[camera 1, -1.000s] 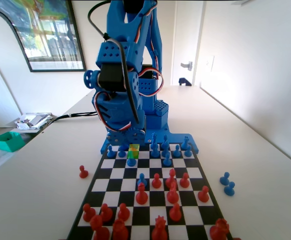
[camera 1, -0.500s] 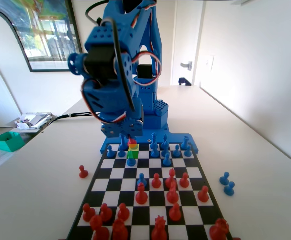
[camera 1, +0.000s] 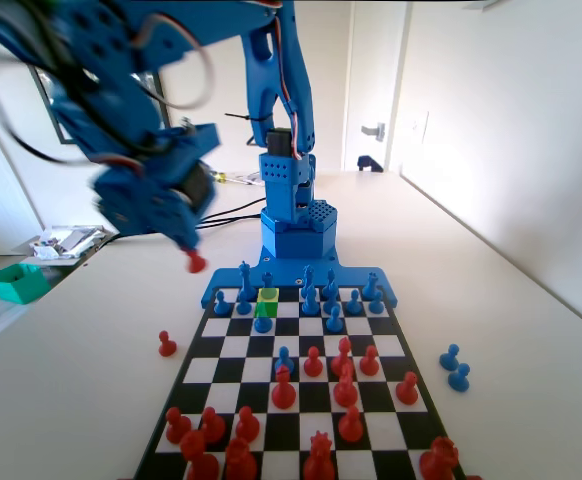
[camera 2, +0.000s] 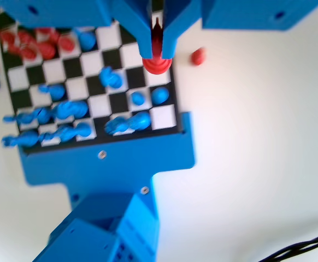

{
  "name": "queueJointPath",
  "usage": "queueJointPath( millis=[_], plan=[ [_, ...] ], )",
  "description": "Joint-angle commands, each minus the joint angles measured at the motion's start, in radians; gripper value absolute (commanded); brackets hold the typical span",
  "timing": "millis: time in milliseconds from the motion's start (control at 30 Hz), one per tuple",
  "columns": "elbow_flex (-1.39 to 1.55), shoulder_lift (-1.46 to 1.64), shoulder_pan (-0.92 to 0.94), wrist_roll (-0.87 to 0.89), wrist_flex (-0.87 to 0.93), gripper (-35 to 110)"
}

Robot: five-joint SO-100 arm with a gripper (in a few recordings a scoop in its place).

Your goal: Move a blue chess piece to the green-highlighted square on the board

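The board point(camera 1: 233, 346) carries blue pieces at its far end and red pieces at its near end. In the far rows lies the green-highlighted square point(camera 1: 268, 295), bare, with a blue pawn point(camera 1: 262, 322) on the square just in front of it. My gripper point(camera 1: 191, 255) hangs high, left of the board's far corner, shut on a red pawn point(camera 1: 196, 263). The wrist view shows the same red pawn point(camera 2: 157, 63) pinched between the jaws of the gripper point(camera 2: 157, 52), above the board's edge point(camera 2: 167, 101).
A red pawn point(camera 1: 167, 344) stands on the table left of the board, and two blue pawns point(camera 1: 455, 367) stand off its right side. A teal tray point(camera 1: 16, 282) and papers point(camera 1: 66, 240) lie far left. The arm's blue base point(camera 1: 297, 230) stands behind the board.
The gripper has lifted the red pawn off the green square and swung up and to the left in the fixed view, out past the board's edge.
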Motion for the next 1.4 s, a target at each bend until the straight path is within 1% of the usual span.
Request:
queueJointPath(
  millis=[0, 167, 367, 567, 967, 1233, 1367],
  plan=[
    [-0.158, -0.040, 0.095, -0.044, 0.060, 1],
    [-0.325, -0.186, 0.150, -0.048, 0.084, 1],
    [-0.356, -0.313, 0.172, -0.017, -0.029, 1],
    [-0.318, -0.396, 0.173, 0.009, -0.152, 1],
    [-0.163, -0.422, 0.176, 0.002, -0.345, 1],
    [-0.124, -0.423, 0.190, -0.020, -0.382, 1],
    [-0.121, -0.423, 0.195, -0.025, -0.382, 7]
  ],
)
